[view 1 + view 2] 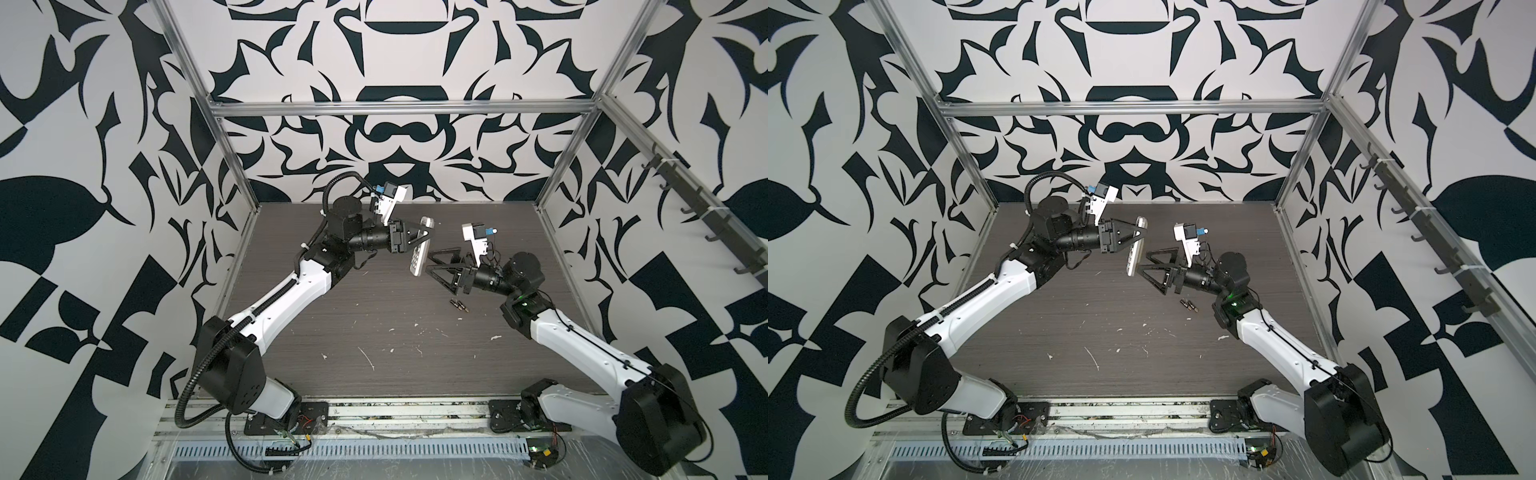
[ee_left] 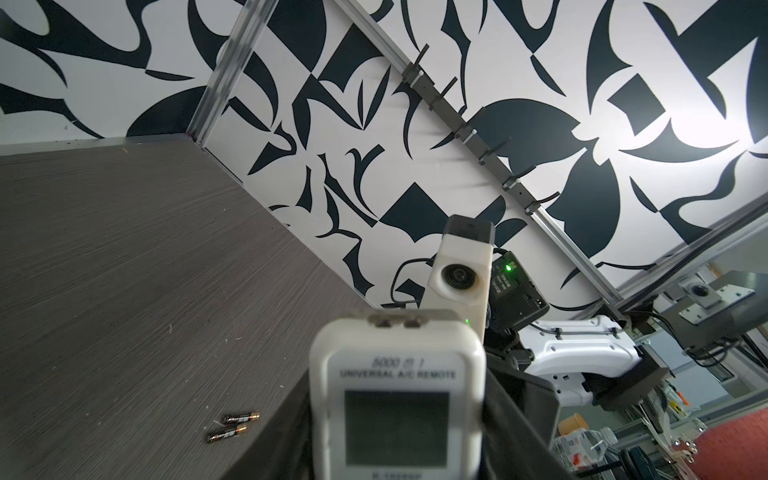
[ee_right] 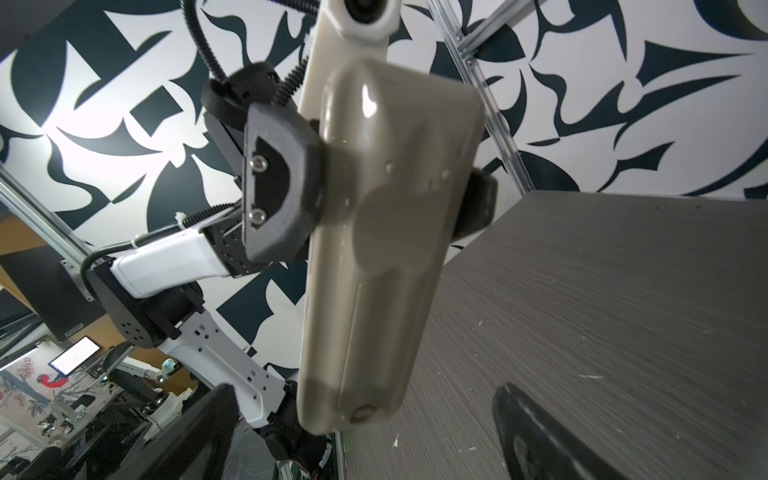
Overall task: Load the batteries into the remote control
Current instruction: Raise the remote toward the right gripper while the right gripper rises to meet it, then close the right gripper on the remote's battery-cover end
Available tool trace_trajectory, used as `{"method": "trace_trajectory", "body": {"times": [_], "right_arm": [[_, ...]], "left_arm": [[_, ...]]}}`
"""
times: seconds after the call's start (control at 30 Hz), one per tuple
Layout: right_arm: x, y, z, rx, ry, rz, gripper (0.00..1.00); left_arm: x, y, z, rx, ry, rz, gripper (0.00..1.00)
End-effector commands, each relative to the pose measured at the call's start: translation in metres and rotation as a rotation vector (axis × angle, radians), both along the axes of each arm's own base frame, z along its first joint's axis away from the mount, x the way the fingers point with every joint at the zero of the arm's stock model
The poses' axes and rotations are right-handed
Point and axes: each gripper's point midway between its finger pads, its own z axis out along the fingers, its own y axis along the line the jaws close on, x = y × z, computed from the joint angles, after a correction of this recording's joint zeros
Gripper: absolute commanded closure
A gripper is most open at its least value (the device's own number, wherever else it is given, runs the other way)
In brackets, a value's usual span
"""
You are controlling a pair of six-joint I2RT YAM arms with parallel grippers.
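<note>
White remote control (image 1: 419,259) aloft in left fingers (image 3: 282,187) — right fingers (image 3: 536,434) spread.

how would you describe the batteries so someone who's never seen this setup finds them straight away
Start at the dark wood-grain table and find the right gripper, open near its middle. Just toward the arm bases from it, the batteries lie on the table, two close together. They are the only small dark cylinders with brownish tips; the other small things there are white flecks.

2 top views look down on the table (image 1: 374,332) — 2 wrist views face the remote control (image 2: 399,399) close-up.
</note>
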Motion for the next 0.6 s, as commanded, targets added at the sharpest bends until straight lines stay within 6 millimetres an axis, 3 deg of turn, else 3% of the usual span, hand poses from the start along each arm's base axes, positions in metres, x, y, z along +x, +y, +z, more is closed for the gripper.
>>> {"method": "trace_trajectory", "body": {"times": [0.0, 0.57], "right_arm": [[-0.009, 0.004, 0.036, 0.064, -0.109, 0.030, 0.01], [-0.017, 0.019, 0.041, 0.084, -0.138, 0.087, 0.05]], "left_arm": [[-0.014, 0.007, 0.025, -0.069, -0.056, -0.041, 0.64], [-0.022, 0.011, 0.038, -0.137, -0.059, -0.093, 0.63]]}}
